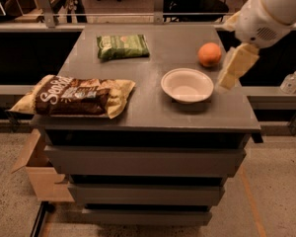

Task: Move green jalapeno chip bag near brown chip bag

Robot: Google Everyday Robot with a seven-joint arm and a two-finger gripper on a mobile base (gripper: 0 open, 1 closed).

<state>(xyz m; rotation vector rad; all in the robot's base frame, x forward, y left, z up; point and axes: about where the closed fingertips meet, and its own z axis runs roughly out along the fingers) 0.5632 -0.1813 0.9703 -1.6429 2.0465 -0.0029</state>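
The green jalapeno chip bag (123, 46) lies flat at the far middle-left of the grey table (153, 107). The brown chip bag (74, 96), dark brown with tan ends and white script, lies at the front left, its left end hanging over the edge. The two bags are well apart. My gripper (235, 68) hangs from the white arm at the upper right, above the table's right side, just right of the white bowl and the orange. It is far from both bags and holds nothing that I can see.
A white empty bowl (187, 85) sits right of centre and an orange (209, 54) behind it. A small clear bottle (291, 80) stands on a ledge to the right. A cardboard box (39, 177) is on the floor at the lower left.
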